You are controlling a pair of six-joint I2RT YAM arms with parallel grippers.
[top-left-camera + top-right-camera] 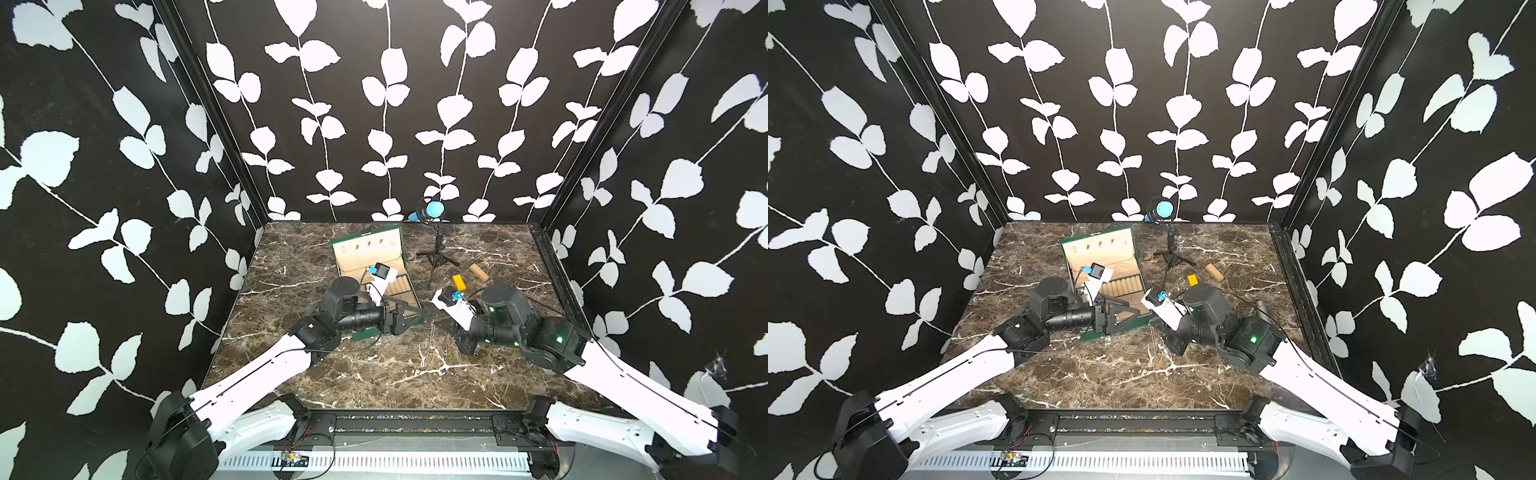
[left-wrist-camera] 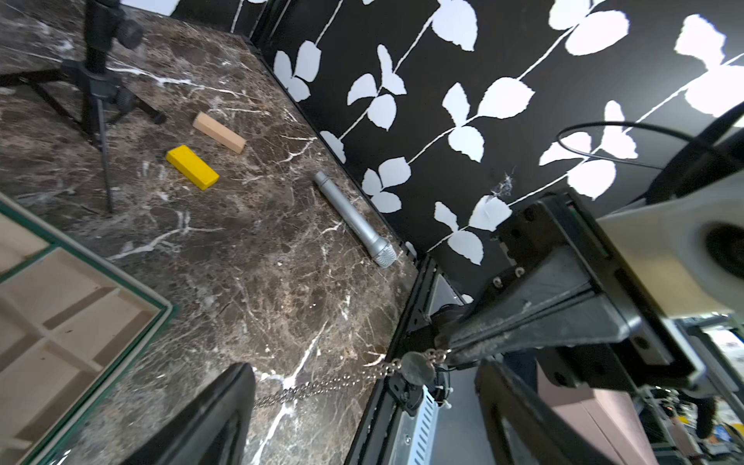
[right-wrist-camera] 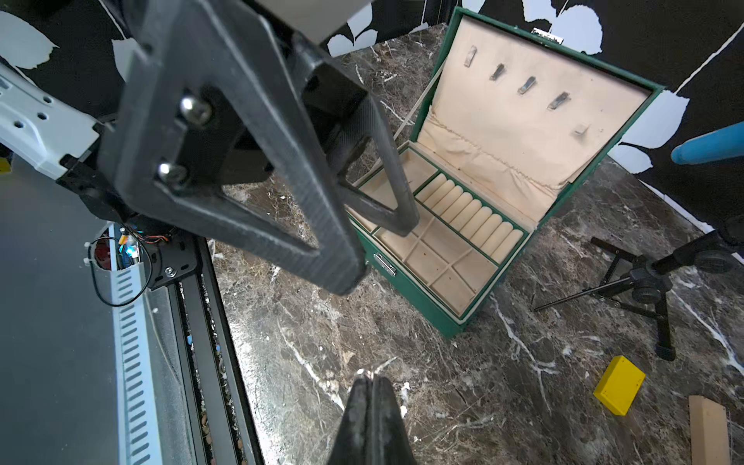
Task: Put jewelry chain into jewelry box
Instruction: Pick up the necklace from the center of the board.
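Observation:
The dark green jewelry box (image 1: 376,243) (image 1: 1098,241) stands open on the marble table, its lid upright and its cream compartments (image 3: 439,257) bare. My right gripper (image 1: 437,322) (image 3: 370,376) is shut on one end of the thin jewelry chain (image 2: 322,386), to the right of the box's front corner. The chain (image 1: 431,334) (image 1: 1154,338) hangs limp below the tips. My left gripper (image 2: 364,386) (image 1: 417,318) is open by the same corner. The chain runs between its fingers, and its lower end is hidden behind one finger (image 2: 217,410).
A yellow block (image 1: 459,282) and a wooden block (image 1: 478,271) lie to the right of the box. A small tripod (image 1: 437,253) with a blue microphone (image 1: 428,211) stands behind them. A grey microphone (image 2: 354,219) lies along the right wall.

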